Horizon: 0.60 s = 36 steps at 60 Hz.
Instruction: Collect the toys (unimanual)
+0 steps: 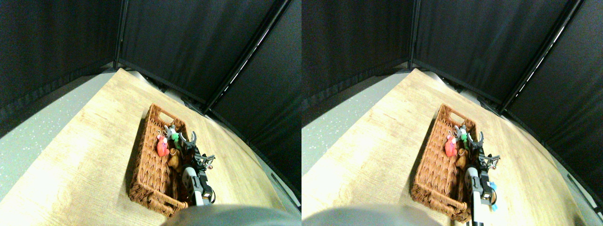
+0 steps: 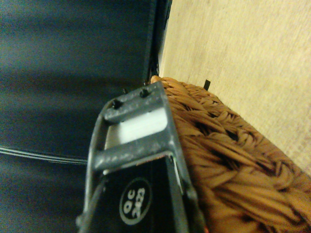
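Wicker basket (image 1: 155,162) on wooden table (image 1: 85,155), long axis running away from camera. Inside: pink-red toy (image 1: 162,147), green toy (image 1: 175,137), tan toy (image 1: 175,160), bunched at right wall; individual orientation unclear. Right gripper (image 1: 188,141) over right rim, prongs spread.

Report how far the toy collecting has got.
Done: a pink-red toy, a green toy and a brown toy lie in the basket. In hand: the end effector hangs over the basket. Left: a blue toy on the table.
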Each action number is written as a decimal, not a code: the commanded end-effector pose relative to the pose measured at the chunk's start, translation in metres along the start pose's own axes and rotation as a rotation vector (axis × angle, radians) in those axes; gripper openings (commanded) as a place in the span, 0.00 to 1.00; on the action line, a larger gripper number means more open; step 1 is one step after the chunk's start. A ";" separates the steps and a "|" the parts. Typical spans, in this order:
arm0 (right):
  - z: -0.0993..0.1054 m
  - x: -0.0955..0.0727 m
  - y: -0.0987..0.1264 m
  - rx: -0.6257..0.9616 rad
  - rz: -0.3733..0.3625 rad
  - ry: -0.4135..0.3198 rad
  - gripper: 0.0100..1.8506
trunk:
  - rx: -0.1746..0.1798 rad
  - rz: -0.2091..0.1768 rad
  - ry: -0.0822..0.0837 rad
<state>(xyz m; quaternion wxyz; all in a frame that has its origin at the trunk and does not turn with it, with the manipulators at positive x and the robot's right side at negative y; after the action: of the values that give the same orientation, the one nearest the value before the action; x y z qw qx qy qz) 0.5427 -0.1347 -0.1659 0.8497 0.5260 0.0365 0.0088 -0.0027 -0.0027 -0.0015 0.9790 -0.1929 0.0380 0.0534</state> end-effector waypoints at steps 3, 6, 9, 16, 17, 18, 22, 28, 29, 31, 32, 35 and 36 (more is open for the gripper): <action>0.014 0.003 0.016 -0.020 0.032 -0.018 0.26 | -0.051 -0.009 0.015; 0.019 0.005 0.020 -0.024 0.030 -0.014 0.24 | -0.050 -0.012 0.015; 0.025 0.006 0.024 -0.047 0.035 0.004 0.24 | -0.050 -0.012 0.015; 0.040 0.008 0.035 -0.060 0.045 -0.003 0.21 | -0.045 -0.027 0.012; 0.042 0.007 0.036 -0.067 0.049 -0.007 0.21 | -0.045 -0.027 0.012; 0.042 0.007 0.036 -0.067 0.049 -0.007 0.21 | -0.045 -0.027 0.012; 0.050 0.002 0.037 -0.101 0.042 -0.029 0.20 | -0.043 -0.031 0.014; 0.059 0.000 0.035 -0.054 0.044 -0.080 0.20 | -0.039 -0.035 0.016; 0.061 -0.001 0.034 -0.049 0.048 -0.083 0.20 | -0.039 -0.035 0.016; 0.062 -0.003 0.032 -0.056 0.045 -0.092 0.20 | -0.037 -0.038 0.017; 0.064 -0.004 0.031 -0.065 0.045 -0.099 0.20 | -0.035 -0.039 0.018; 0.069 -0.009 0.025 -0.057 0.038 -0.135 0.19 | -0.034 -0.042 0.018; 0.069 -0.009 0.025 -0.057 0.038 -0.135 0.19 | -0.032 -0.043 0.018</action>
<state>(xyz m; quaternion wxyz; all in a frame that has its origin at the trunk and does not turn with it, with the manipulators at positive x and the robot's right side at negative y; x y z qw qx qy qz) 0.5410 -0.1836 -0.1201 0.8679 0.4962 0.0039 -0.0216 -0.0010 -0.0041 -0.0028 0.9804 -0.1894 0.0410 0.0346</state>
